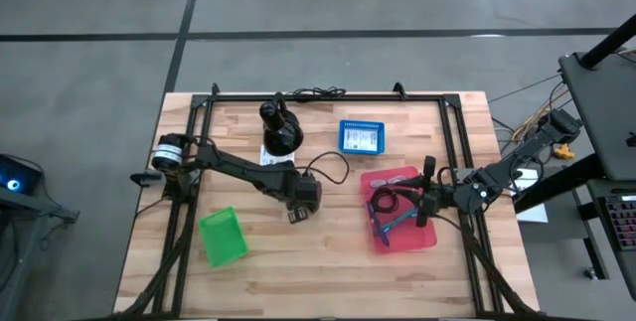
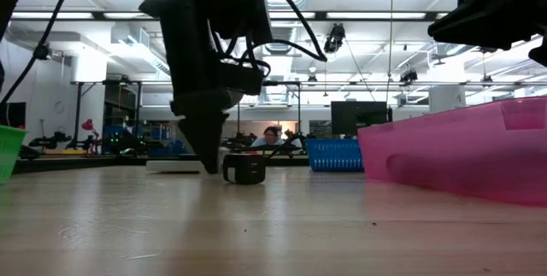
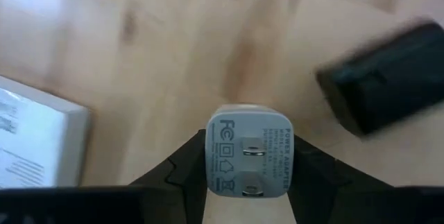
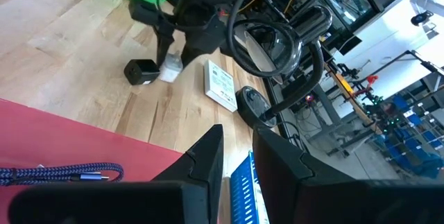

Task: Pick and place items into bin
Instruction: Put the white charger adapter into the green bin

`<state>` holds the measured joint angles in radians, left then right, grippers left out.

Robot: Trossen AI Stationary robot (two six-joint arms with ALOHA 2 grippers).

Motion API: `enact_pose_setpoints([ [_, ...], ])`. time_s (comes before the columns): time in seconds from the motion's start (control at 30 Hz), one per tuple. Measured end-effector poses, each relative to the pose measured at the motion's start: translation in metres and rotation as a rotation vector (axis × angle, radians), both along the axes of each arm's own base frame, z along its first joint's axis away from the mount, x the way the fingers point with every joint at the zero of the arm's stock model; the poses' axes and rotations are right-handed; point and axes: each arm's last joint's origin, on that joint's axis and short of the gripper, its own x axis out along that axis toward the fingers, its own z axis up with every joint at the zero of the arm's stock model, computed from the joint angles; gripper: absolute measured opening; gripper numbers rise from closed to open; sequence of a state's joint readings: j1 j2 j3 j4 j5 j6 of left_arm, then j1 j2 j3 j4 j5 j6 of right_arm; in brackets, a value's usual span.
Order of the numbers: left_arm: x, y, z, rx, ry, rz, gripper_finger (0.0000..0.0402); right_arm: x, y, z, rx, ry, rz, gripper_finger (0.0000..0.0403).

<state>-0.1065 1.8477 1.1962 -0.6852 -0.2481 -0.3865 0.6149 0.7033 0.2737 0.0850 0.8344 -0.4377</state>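
The left gripper (image 3: 248,182) stands near the middle of the table (image 1: 328,261), its fingers pinching a small white power adapter (image 3: 250,153) from both sides, prongs facing the wrist camera. A small dark block (image 3: 388,78) lies just beside it on the wood, and a white card (image 3: 35,141) lies near on the other side. To do this grab well, the fingers should seat squarely on the adapter's flat sides before lifting straight up, so the block is not nudged. The red bin (image 1: 399,210) sits toward the right edge, holding a cable and slim tools; the right gripper (image 4: 236,158) hovers over it, fingers narrowly parted and empty. The wood between adapter and bin looks open, but that right arm crowds the bin's far rim, so I judge a drop from the near side safest
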Motion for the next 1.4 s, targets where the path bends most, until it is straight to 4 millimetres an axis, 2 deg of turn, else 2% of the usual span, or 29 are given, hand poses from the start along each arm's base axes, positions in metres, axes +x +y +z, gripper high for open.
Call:
enact_pose_setpoints([
  [0.13, -0.001, -0.006, 0.007, -0.055, 0.030, -0.026, 0.0134, 0.000, 0.000, 0.000, 0.000, 0.000, 0.001, 0.0068],
  [0.33, -0.008, -0.018, 0.030, -0.126, 0.047, -0.009, 0.0134, 0.000, 0.000, 0.000, 0.000, 0.000, 0.000, 0.0068],
  [0.6, -0.041, -0.039, 0.061, -0.213, 0.095, 0.197, 0.0134, 0.000, 0.000, 0.000, 0.000, 0.000, 0.000, 0.0068],
  [0.87, -0.070, -0.069, 0.089, -0.286, 0.015, 0.304, 0.0134, 0.000, 0.000, 0.000, -0.007, 0.002, 0.002, 0.0068],
  [0.97, -0.080, -0.079, 0.093, -0.308, 0.010, 0.370, 0.0134, 0.000, 0.000, 0.000, -0.007, 0.001, 0.001, 0.0068],
  [1.17, -0.101, -0.094, 0.092, -0.307, 0.118, 0.543, 0.0134, 0.000, 0.000, 0.000, 0.015, -0.005, -0.004, 0.0068],
  [1.4, -0.111, -0.106, 0.092, -0.326, 0.146, 0.658, 0.0134, 0.000, 0.000, 0.000, 0.033, -0.010, -0.008, 0.0068],
])
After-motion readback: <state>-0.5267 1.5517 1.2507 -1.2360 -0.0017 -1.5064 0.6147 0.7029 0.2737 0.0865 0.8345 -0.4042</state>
